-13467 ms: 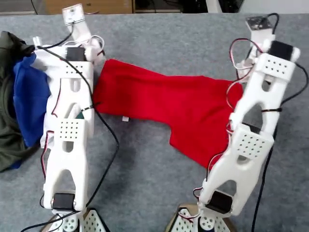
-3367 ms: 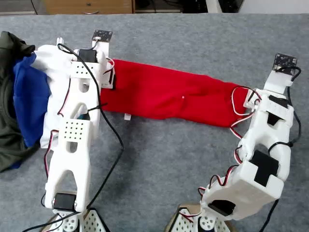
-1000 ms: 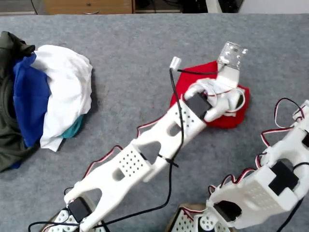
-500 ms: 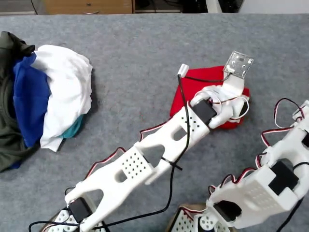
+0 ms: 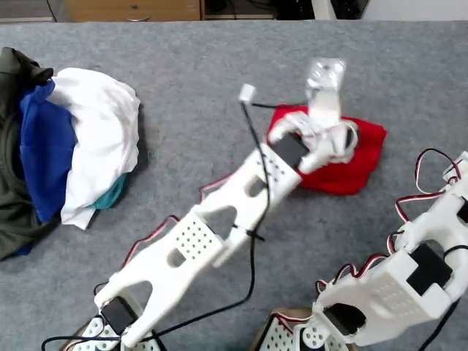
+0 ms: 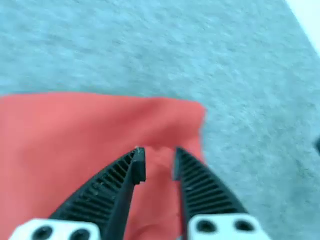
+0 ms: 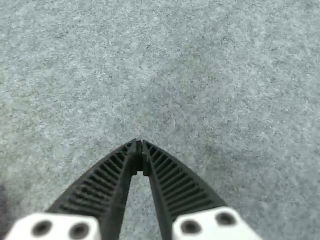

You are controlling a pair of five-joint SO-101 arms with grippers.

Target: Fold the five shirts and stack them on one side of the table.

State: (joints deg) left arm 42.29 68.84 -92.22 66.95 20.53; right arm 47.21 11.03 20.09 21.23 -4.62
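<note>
Surface, high view: grey cloth-covered table (image 5: 205, 80), a wooden cabinet beyond its far edge.
Red shirt, high view: red shirt (image 5: 349, 164) lies right of centre as a compact folded packet, flat on the table. Judged folded, or nearly so.
Pile, high view: pile (image 5: 73, 146) of loose shirts (white, blue, teal, dark green) at the left edge, well apart from the red one. Judged the unfolded stock, parked there to leave the middle free for folding.
Left arm, high view: left arm (image 5: 241, 190) stretches diagonally across the table, its wrist over the red shirt's near-left part. The long reach puts it on the fold.
Right arm, high view: right arm (image 5: 409, 270) is folded back at the lower right, off the shirt. Judged kept out of the left arm's way.
Left gripper, left wrist view: left gripper (image 6: 156, 162) sits low over red cloth, near a corner where the shirt meets the table. Jaws slightly apart, red showing through the gap, no cloth seen pinched. Small crease just past the tips.
Right gripper, right wrist view: right gripper (image 7: 139, 150) hangs over bare table, jaws together, nothing between them.
Progress, judgement: one shirt of five dealt with; stack not yet begun.
</note>
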